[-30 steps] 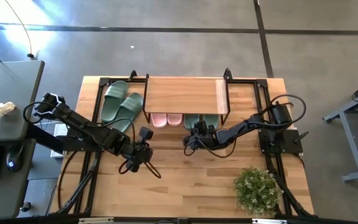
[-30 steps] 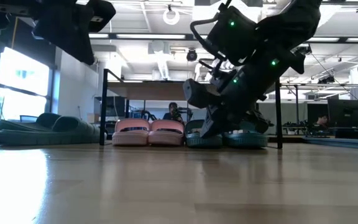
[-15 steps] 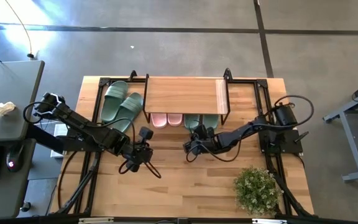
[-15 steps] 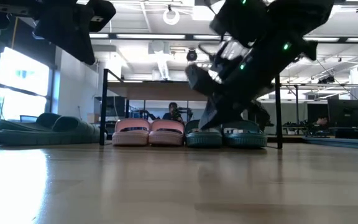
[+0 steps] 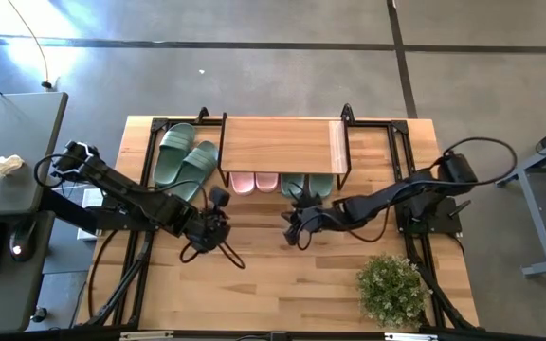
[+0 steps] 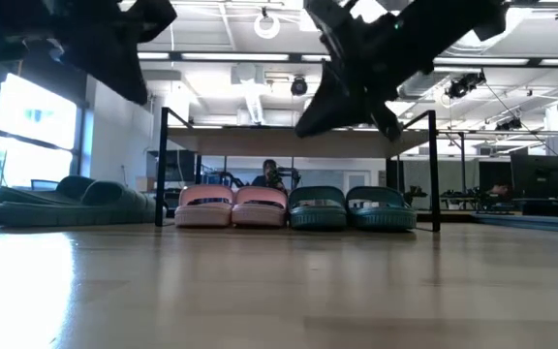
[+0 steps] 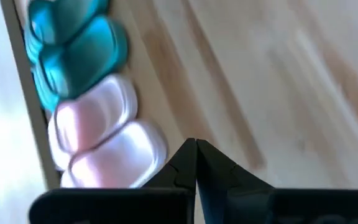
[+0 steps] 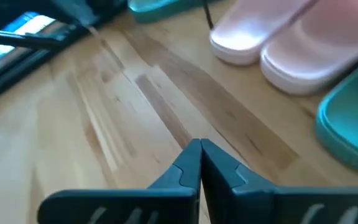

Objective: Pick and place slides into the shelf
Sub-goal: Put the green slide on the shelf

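Pink slides (image 6: 232, 206) and green slides (image 6: 353, 207) sit under the shelf (image 5: 282, 144); another green pair (image 5: 183, 156) lies beside it. Both claws, left (image 5: 218, 225) and right (image 5: 294, 227), hover closed, empty, above the counter (image 5: 282, 284).

Slides (image 5: 282, 182) perhaps half-hidden under shelf (image 5: 278, 144)

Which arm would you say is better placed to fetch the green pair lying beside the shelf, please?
Probably the left: its gripper hangs near the loose green slides, left of the shelf. The right gripper sits farther off, in front of the shelved green slides.
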`<state>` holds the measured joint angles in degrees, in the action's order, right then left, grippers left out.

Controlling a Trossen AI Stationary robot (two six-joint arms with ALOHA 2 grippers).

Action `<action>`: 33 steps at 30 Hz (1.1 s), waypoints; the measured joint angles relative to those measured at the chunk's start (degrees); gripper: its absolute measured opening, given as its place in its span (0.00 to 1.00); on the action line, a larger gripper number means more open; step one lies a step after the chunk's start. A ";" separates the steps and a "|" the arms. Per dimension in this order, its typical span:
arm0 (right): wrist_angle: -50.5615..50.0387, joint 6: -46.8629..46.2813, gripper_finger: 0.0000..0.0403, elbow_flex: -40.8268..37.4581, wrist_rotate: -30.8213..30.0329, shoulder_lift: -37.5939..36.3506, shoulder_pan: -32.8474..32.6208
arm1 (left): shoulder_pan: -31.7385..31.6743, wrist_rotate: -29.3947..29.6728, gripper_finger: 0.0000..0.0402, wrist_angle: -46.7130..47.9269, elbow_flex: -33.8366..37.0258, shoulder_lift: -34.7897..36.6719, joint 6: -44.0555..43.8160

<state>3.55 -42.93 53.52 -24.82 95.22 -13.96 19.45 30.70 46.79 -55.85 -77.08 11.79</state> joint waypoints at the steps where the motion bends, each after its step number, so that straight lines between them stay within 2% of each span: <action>1: 0.22 0.58 0.00 0.00 0.13 -0.55 0.00 | -0.01 0.03 0.00 3.04 -0.93 0.01 0.03; 8: 0.84 4.41 0.00 0.00 0.51 -4.40 0.02 | -0.04 0.13 0.00 26.44 -7.31 0.11 -2.35; 13: 0.64 6.77 0.00 0.00 0.64 -5.76 0.02 | -4.62 -3.53 0.00 35.01 -8.25 1.54 -7.70; 17: 0.40 8.24 0.00 0.00 1.27 -6.05 0.02 | -11.08 -7.93 0.00 34.85 -8.14 5.22 -7.15; 20: 0.07 10.25 0.00 0.00 1.64 -6.05 0.02 | -15.81 -10.29 0.00 34.22 -8.14 8.61 -3.62; 27: -1.12 13.01 0.00 0.00 4.54 -6.05 0.02 | -23.71 -11.28 0.01 33.97 -8.12 11.39 5.99; 30: -1.18 13.65 0.00 0.00 6.07 -6.05 0.02 | -26.25 -10.43 0.07 32.56 -6.61 11.33 6.92; 33: -1.20 14.92 0.00 0.00 7.41 -6.05 0.02 | -28.75 -7.45 0.17 30.31 -3.30 11.16 7.62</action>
<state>2.35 -28.01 53.52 -17.41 89.17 -13.93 -9.30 23.25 77.11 -59.15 -65.92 19.41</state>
